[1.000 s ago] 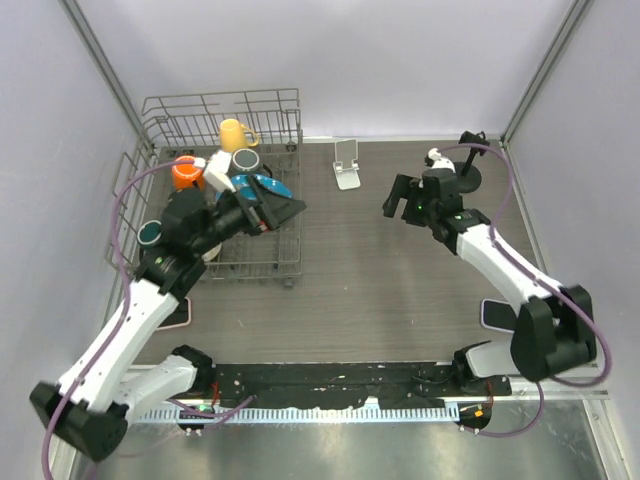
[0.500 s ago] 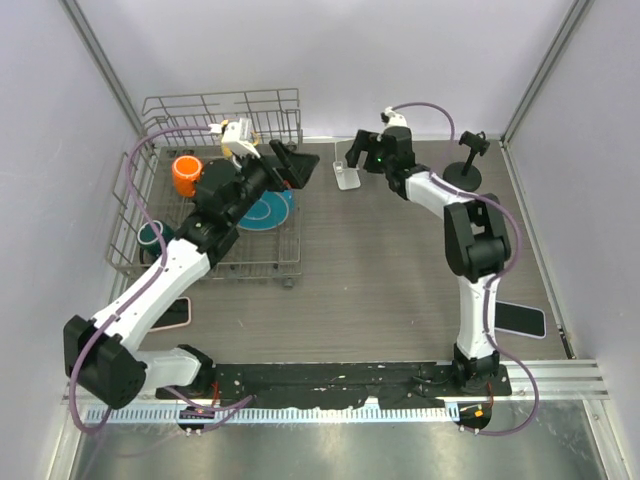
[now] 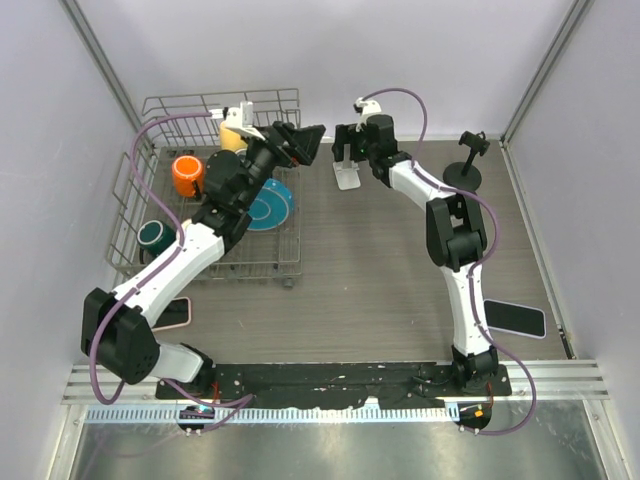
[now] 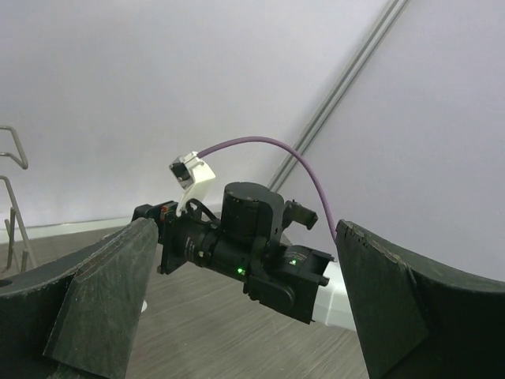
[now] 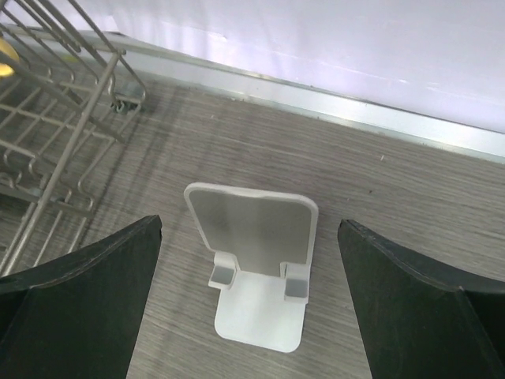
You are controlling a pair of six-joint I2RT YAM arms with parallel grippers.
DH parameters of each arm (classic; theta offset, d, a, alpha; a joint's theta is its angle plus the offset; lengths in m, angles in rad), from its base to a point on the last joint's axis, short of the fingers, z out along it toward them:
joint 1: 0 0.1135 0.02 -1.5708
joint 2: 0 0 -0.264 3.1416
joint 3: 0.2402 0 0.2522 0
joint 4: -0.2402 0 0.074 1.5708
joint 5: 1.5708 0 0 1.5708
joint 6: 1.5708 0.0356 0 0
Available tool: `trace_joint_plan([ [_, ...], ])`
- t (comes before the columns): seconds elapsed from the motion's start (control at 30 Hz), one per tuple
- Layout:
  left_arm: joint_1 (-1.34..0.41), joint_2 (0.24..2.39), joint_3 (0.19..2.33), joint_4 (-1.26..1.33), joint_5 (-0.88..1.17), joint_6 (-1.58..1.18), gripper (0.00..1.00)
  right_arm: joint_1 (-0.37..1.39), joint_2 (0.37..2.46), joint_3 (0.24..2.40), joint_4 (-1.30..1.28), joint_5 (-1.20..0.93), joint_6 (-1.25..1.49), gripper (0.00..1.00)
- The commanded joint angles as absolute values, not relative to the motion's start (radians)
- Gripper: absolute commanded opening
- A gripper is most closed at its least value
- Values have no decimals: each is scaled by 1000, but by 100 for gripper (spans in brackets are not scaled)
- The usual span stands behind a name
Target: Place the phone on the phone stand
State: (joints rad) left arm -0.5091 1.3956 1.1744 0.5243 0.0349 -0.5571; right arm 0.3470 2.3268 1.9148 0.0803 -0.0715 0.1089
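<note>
Phone (image 3: pixel 515 318) lay flat on the table, dark face up, well apart from the stand (image 3: pixel 348 166) on its near right. Its long axis ran crosswise, the right end slightly nearer. It was far from the right gripper (image 3: pixel 344 146), which hung right at the stand with its fingers apart. A second phone (image 3: pixel 176 312), pink-edged and partly under the left arm, lay to the stand's near left. The left gripper (image 3: pixel 304 143), just left of the stand over the rack (image 3: pixel 262 100), was spread wide and held nothing. Half a second before, the right gripper had been just right of the stand; neither phone had shifted.

From the left wrist, both fingers (image 4: pixel 102 308) stood wide apart, framing the right arm's wrist and its purple cable (image 4: pixel 260 146).

From the right wrist, the parted fingers (image 5: pixel 87 300) flanked the upright white stand, with the rack to its left.
</note>
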Motion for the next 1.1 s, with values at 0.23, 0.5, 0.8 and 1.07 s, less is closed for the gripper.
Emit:
trace_joint_plan([
  [0.23, -506, 1385, 1166, 566, 47, -555, 100, 411, 2350, 1983, 14, 173, -2, 99],
  [0.5, -506, 1442, 1187, 548, 107, -591, 100, 437, 2404, 2037, 8, 264, 21, 99],
  [0.8, -506, 1422, 1158, 539, 92, -563, 100, 439, 2444, 2111, 6, 285, 52, 93],
  [1.07, -505, 1408, 1146, 517, 84, -551, 100, 439, 2450, 2114, 14, 261, 51, 81],
])
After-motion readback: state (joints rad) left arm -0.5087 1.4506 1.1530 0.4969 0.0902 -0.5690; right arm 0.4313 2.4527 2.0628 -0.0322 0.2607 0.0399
